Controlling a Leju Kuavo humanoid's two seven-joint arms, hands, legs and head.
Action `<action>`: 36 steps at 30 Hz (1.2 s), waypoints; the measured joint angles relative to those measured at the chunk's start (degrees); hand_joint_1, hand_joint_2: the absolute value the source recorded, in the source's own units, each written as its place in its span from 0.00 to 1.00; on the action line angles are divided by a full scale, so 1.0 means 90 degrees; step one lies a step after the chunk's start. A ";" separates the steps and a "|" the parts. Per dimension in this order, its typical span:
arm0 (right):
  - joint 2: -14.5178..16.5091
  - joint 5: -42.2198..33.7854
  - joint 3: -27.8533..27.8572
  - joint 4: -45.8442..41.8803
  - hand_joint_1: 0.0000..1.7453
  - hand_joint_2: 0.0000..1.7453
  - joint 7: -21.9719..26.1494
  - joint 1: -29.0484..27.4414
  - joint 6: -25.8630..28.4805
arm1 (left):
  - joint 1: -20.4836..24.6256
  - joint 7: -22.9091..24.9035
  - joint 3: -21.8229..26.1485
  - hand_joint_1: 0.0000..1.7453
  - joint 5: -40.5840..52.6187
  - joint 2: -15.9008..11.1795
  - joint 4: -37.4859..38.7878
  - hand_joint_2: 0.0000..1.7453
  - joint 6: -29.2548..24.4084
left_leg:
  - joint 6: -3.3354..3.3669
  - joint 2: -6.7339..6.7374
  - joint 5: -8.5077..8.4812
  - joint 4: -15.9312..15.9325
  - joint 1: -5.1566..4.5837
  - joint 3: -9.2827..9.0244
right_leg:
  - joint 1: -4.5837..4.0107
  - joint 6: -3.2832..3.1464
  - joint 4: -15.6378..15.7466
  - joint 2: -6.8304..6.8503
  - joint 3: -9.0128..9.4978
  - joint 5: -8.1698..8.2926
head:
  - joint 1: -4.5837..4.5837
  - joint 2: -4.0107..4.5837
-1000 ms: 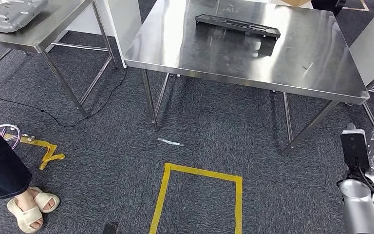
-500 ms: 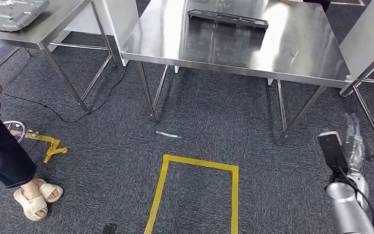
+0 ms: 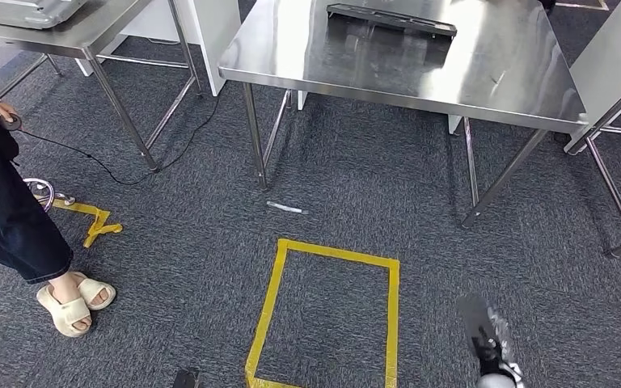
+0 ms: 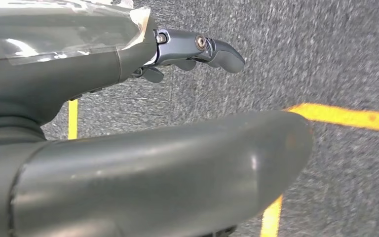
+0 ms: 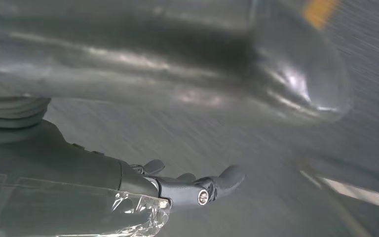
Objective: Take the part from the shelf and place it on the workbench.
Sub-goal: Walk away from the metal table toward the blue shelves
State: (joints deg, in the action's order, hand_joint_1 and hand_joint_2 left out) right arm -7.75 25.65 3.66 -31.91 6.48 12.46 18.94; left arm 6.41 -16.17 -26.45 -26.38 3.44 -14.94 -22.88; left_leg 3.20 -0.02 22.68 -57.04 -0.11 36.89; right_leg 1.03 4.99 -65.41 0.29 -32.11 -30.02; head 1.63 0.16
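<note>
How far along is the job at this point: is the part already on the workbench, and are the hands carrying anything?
Looks done: a flat dark part lies on the steel workbench. In hand: nothing; the left hand and right hand both hang above the carpet with fingers apart. Left: apparently nothing, unless another part is due. No shelf appears here.

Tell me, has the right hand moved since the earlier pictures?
Yes. The right hand has dropped lower and swung inward: it was far right of the tape square, now it hangs near its right edge.
</note>
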 joint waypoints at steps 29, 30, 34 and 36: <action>0.1080 -0.0267 0.0208 0.2055 0.00 0.00 -0.1161 -0.1074 -0.0244 | 0.0086 0.0256 -0.0306 0.00 0.0236 0.0036 -0.0052 0.00 -0.0137 | -0.0137 -0.0015 0.0575 0.0025 -0.0066 -0.0736 | -0.0046 -0.0293 0.1021 -0.0031 0.0053 0.0442 | -0.0092 -0.0001; 0.1088 -0.0337 0.0248 0.2060 0.00 0.00 -0.1157 -0.1082 -0.0214 | 0.0086 0.0254 -0.0306 0.00 0.0239 0.0039 -0.0052 0.00 -0.0148 | -0.0126 -0.0014 0.0566 0.0023 -0.0072 -0.0722 | -0.0040 -0.0276 0.1021 -0.0031 0.0051 0.0453 | -0.0093 -0.0001; 0.1143 -0.0750 0.0549 0.2074 0.00 0.00 -0.1048 -0.1140 -0.0087 | 0.0086 0.0247 -0.0306 0.00 0.0255 0.0047 -0.0055 0.00 -0.0192 | -0.0089 -0.0015 0.0540 0.0009 -0.0086 -0.0679 | -0.0014 -0.0218 0.1037 -0.0032 0.0043 0.0494 | -0.0098 -0.0001; 0.1166 -0.0892 0.0718 0.2079 0.00 0.00 -0.0989 -0.1159 -0.0045 | 0.0087 0.0240 -0.0304 0.00 0.0259 0.0052 -0.0061 0.00 -0.0211 | -0.0030 0.0008 0.0488 0.0072 -0.0061 -0.0701 | 0.0000 -0.0162 0.1070 -0.0046 0.0043 0.0520 | -0.0101 -0.0001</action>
State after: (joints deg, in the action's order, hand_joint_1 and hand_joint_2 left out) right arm 2.75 17.62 10.13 -13.20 -2.42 2.03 18.53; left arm 7.19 -14.02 -29.18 -24.05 3.91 -15.49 -24.78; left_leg 2.92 0.06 27.07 -56.40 -0.66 30.58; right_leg 1.03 3.53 -55.78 -0.12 -31.72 -25.34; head 0.73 0.15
